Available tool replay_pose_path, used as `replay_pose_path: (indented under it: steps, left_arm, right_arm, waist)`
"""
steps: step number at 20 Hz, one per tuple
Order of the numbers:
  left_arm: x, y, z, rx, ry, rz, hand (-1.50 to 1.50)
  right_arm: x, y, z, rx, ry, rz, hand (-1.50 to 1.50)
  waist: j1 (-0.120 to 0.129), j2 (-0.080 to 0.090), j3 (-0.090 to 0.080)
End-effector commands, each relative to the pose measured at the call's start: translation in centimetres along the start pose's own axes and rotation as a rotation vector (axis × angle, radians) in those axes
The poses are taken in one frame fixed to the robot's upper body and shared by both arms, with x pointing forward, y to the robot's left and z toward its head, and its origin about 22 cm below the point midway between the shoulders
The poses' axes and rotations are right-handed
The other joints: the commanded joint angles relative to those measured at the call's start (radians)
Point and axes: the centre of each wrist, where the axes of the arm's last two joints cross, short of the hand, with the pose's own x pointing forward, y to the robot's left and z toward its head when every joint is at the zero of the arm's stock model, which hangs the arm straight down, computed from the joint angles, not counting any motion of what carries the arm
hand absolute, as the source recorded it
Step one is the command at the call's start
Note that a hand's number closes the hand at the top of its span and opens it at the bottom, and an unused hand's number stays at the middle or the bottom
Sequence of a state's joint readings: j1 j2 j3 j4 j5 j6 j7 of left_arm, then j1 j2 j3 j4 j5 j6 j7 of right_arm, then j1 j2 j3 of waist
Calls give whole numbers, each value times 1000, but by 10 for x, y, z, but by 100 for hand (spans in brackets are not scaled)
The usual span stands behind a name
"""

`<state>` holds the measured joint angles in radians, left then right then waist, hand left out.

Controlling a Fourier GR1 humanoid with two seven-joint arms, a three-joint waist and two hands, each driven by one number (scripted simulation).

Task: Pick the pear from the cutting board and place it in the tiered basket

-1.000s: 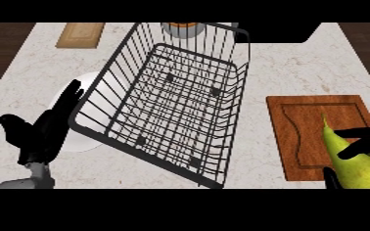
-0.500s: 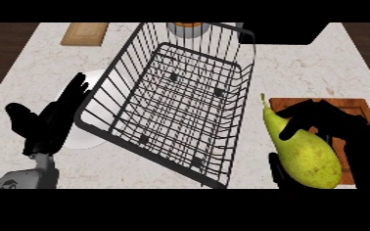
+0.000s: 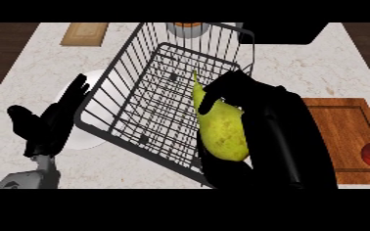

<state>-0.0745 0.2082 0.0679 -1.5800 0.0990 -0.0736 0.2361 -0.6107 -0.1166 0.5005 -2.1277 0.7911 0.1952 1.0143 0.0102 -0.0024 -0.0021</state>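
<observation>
1. 1 yellow-green pear (image 3: 222, 129) with a thin pointed stem end is held upright over the near right part of the basket, its stem pointing toward the far edge of the counter.
2. The robot's right hand (image 3: 249, 95), black, has its fingers curled over the pear's upper part and its thumb under the base, so the fruit is clasped between them. The hand and its dark forearm cover the basket's near right corner.
3. 1 black wire tiered basket (image 3: 155, 95) stands in the middle of the counter, seen from above, with tall slanted wire sides and a grid floor. The pear is above the basket's right side; whether it touches the wires cannot be told.
4. 1 brown wooden cutting board (image 3: 336, 127) lies to the right of the basket, partly hidden by the right forearm. 1 small red item (image 3: 365, 152) shows at the board's right edge, cut off by the frame, so it cannot be identified.
5. 1 white round plate (image 3: 90, 110) lies to the left of the basket, partly tucked under its wire rim.
6. The robot's left hand (image 3: 47, 122), black, rests open with straight fingers pointing up, low at the left, overlapping the plate's near edge and holding nothing.
7. 1 small tan wooden block (image 3: 84, 33) lies at the far left of the pale speckled counter (image 3: 43, 63).
8. 1 grey round container with an orange top (image 3: 188, 28) stands behind the basket.
</observation>
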Motion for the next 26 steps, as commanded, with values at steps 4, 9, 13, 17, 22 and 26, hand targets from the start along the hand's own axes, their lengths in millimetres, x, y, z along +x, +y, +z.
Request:
replay_pose_path:
  steps: [4,9,13,17,22,26]
  left_arm:
    - [1,-1,9,0,-15,-6,0]
    - [-1,5,-9,20,-3,2,0]
    - [3,0,8,1,-4,0,0]
    - [0,10,7,9,-4,-1,0]
    - [7,9,-3,-4,-10,6,0]
    - [-8,3,8,-10,1,-6,0]
  right_arm:
    - [23,44,-18,29,118,25,150]
    - [4,54,-32,44,93,44,150]
    - [-4,77,-41,-1,100,85,150]
    - [4,97,-53,-15,104,90,150]
    - [-10,100,-61,-207,87,-19,150]
    - [-3,106,-86,-171,76,-26,-150]
  waist:
    - [-1,1,2]
    - [-9,3,2]
    - [-4,2,2]
    - [0,2,2]
    - [3,6,2]
    - [17,6,2]
